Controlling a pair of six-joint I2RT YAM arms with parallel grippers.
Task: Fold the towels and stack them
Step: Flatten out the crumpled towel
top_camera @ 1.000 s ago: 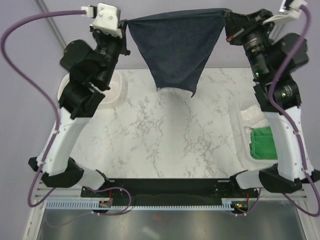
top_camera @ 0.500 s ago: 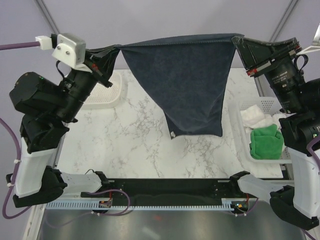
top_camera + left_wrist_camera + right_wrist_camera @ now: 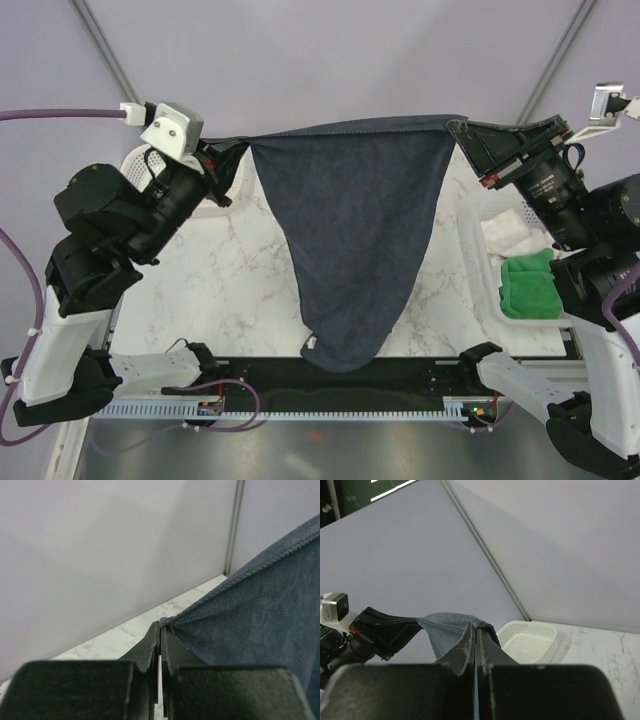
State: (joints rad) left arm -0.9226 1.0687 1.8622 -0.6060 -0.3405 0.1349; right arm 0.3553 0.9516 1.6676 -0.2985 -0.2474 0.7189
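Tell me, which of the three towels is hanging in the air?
The navy blue towel: the left gripper and right gripper pinch its top corners, so it hangs spread. The green towel and white towel lie bunched in the right-hand mesh basket.

Table (image 3: 250,290): white marble-look top w/ grey veins. L basket (image 3: 218,196): white mesh, at far-L corner of table, mostly hidden in top view. Right wrist view shows it upright on the marble, nr the wall, rounded corners. R basket (image 3: 478,262): white, at R edge of table, long side along that edge. Wall (image 3: 320,60): plain pale lilac panels at back & sides. 2 grey poles (image 3: 100,40) slant across far corners. Slotted white rail (image 3: 340,408) runs along near edge. Grey metal sheet (image 3: 330,455) just below it.
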